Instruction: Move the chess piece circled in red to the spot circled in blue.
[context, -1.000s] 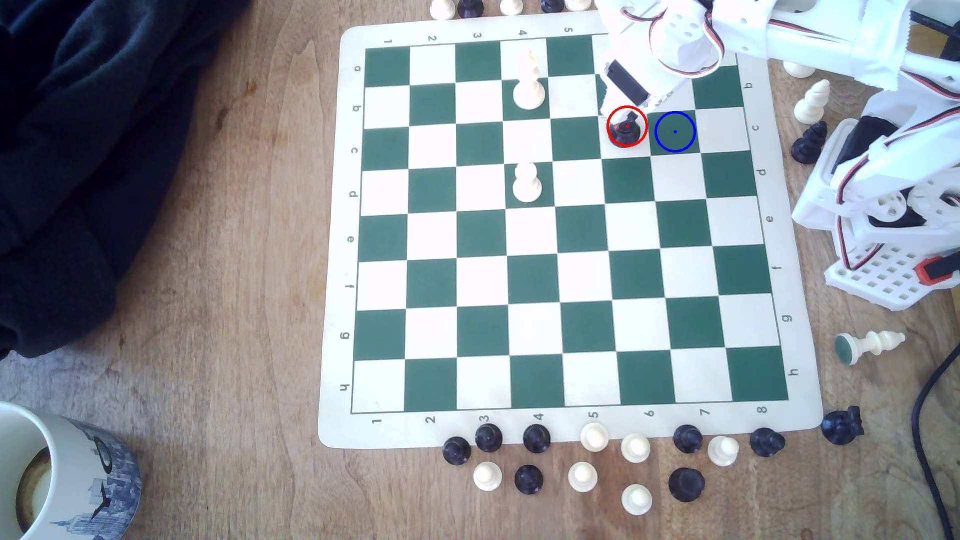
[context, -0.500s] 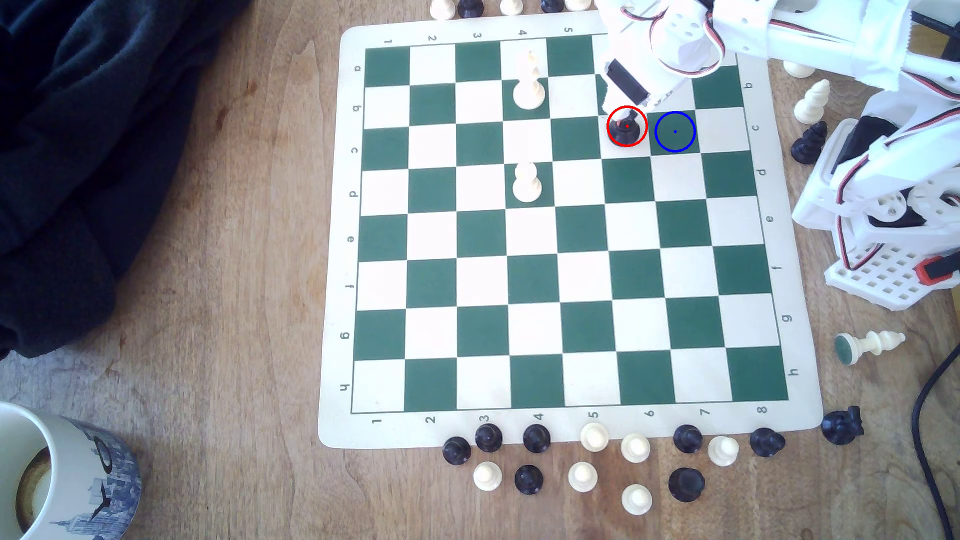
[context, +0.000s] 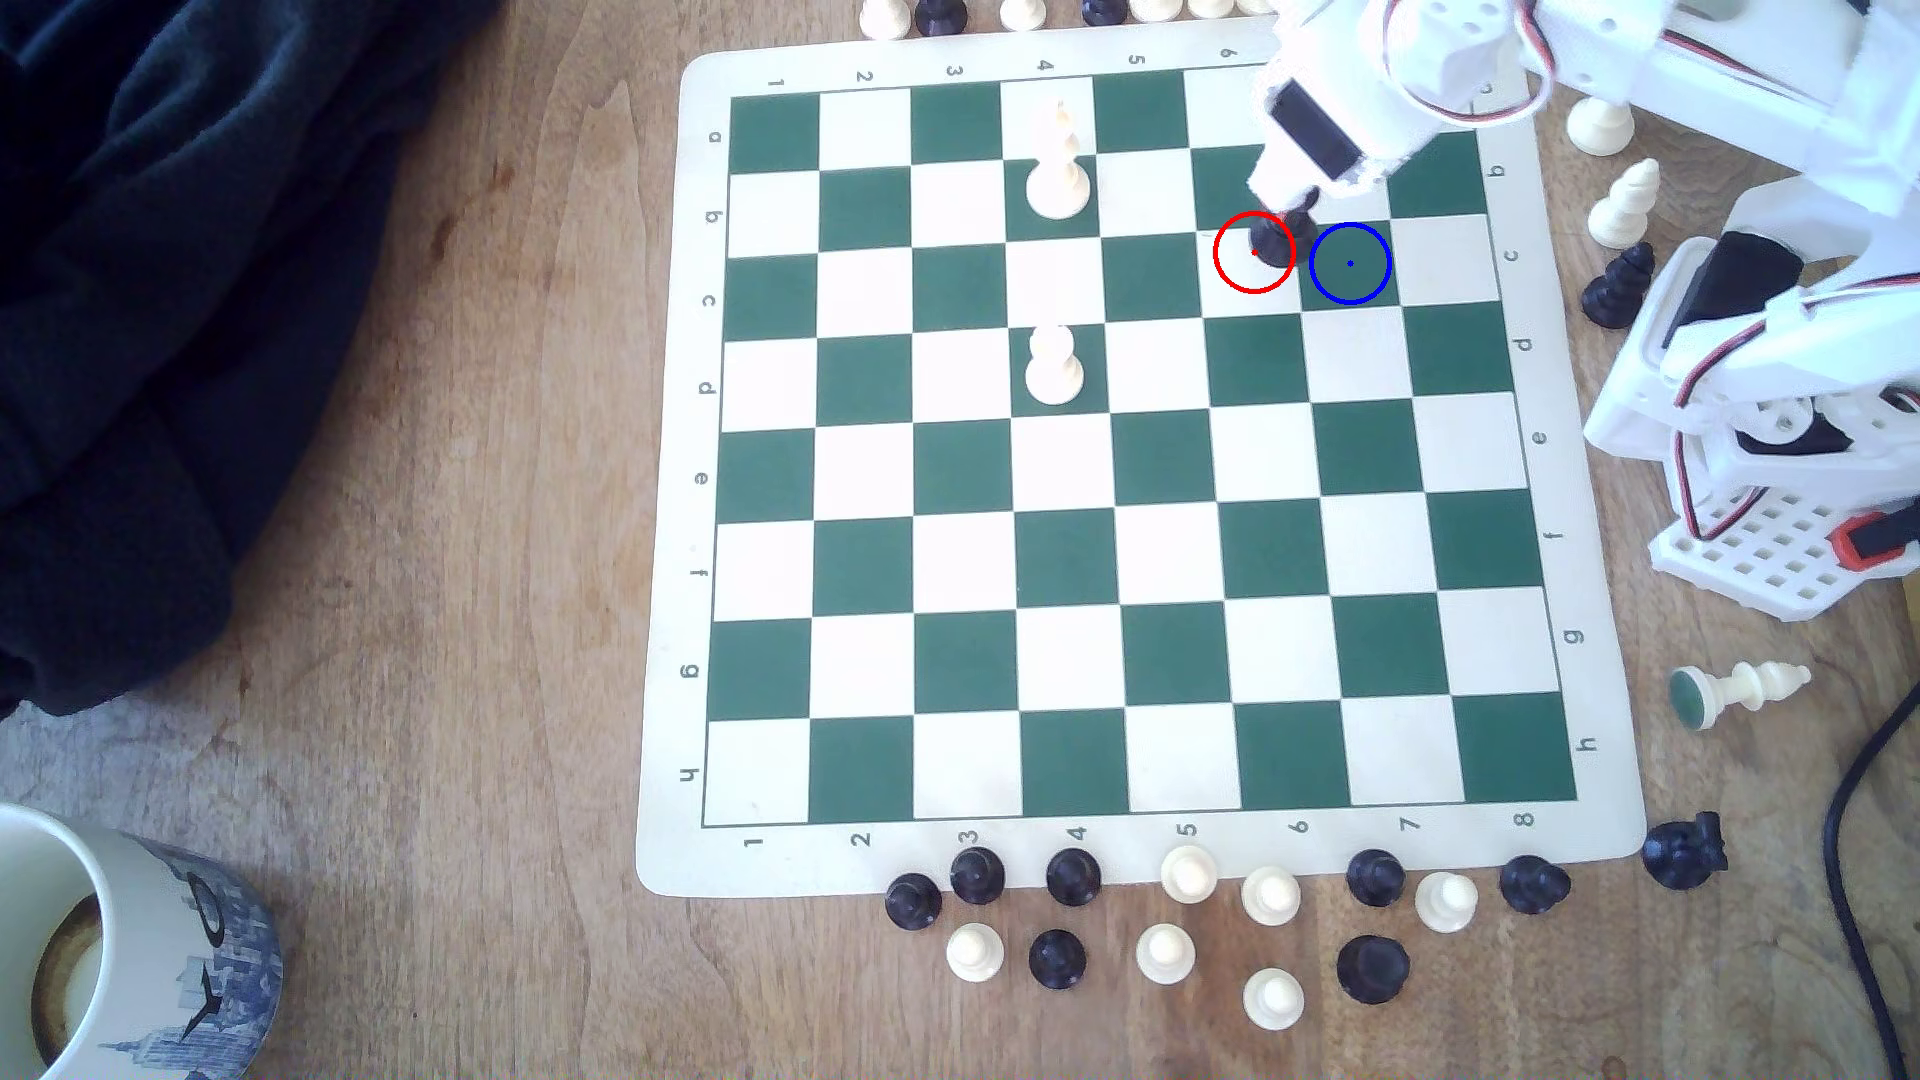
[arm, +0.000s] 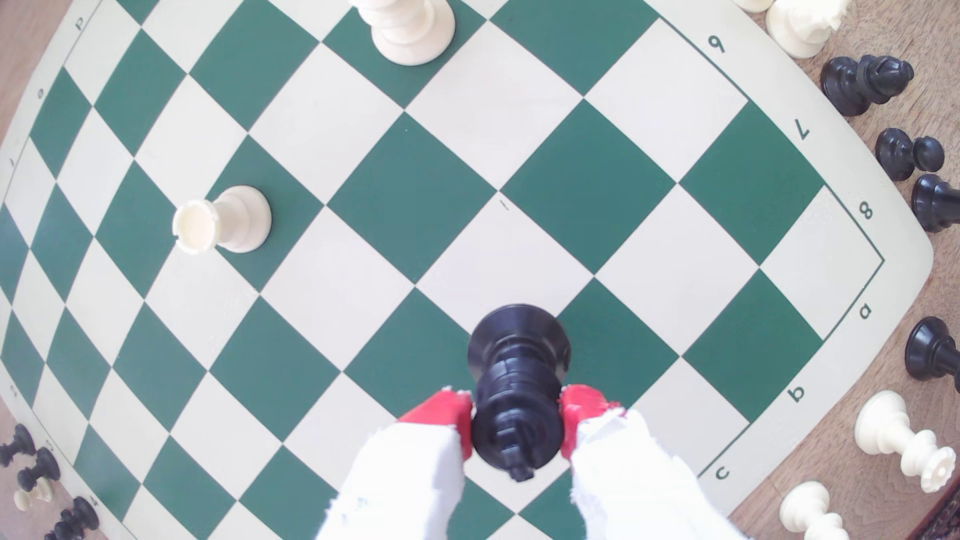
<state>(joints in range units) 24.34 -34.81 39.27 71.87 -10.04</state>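
Spanning wooden table (context: 468, 623): chessboard (context: 1132, 862)

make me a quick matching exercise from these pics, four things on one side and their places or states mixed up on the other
Things:
1. black chess piece
2. blue-ringed spot
3. mug
4. cream piece with green felt base

Places or states:
A. lying on its side on the wooden table, off the board's right edge in the exterior view
B. gripped between the red pads of the gripper
C. bare dark green square
D. at the exterior view's bottom left corner

Pairs: 1-B, 2-C, 3-D, 4-A
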